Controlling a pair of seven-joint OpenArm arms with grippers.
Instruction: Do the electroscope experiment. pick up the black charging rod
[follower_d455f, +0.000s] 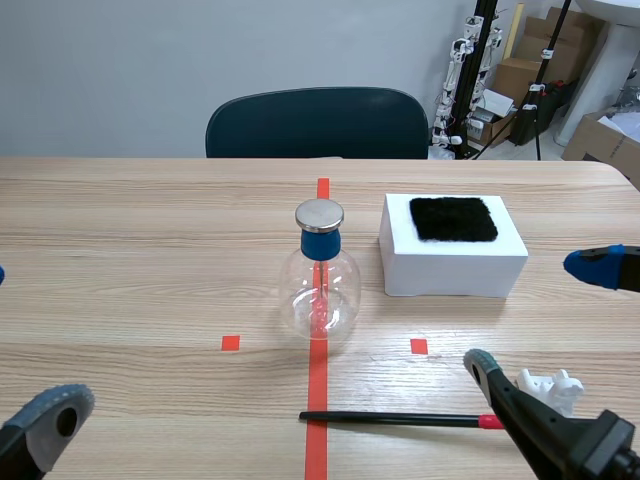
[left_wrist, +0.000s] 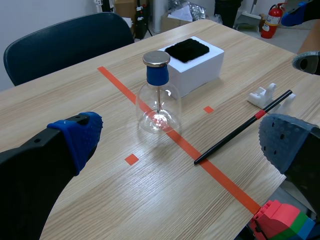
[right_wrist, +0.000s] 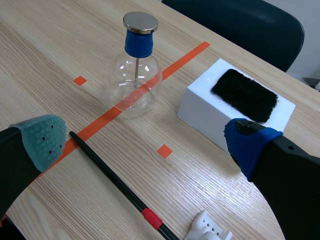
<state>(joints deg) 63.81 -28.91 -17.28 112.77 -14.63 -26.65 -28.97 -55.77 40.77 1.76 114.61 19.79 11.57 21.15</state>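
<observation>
The black charging rod (follower_d455f: 390, 419) lies with its left tip on the table and its right part on a small white stand, near the table's front edge, across the orange-red tape line, with a red band toward its right end. In the right wrist view the rod (right_wrist: 110, 175) lies just ahead of and below my right gripper (right_wrist: 145, 140), which is open and holds nothing. In the scene view the right gripper (follower_d455f: 545, 318) hovers over the rod's right end. My left gripper (left_wrist: 180, 142) is open and empty; the rod (left_wrist: 240, 129) lies ahead of it toward its right finger. In the scene view the left gripper (follower_d455f: 25, 345) stays at the near left.
A clear glass flask electroscope (follower_d455f: 320, 280) with blue stopper and metal cap stands on the tape line. To its right sits a white box (follower_d455f: 452, 265) topped by a black fur pad. A small white stand (follower_d455f: 548, 388) lies under the rod's right end. A dark chair (follower_d455f: 316, 122) stands behind the table.
</observation>
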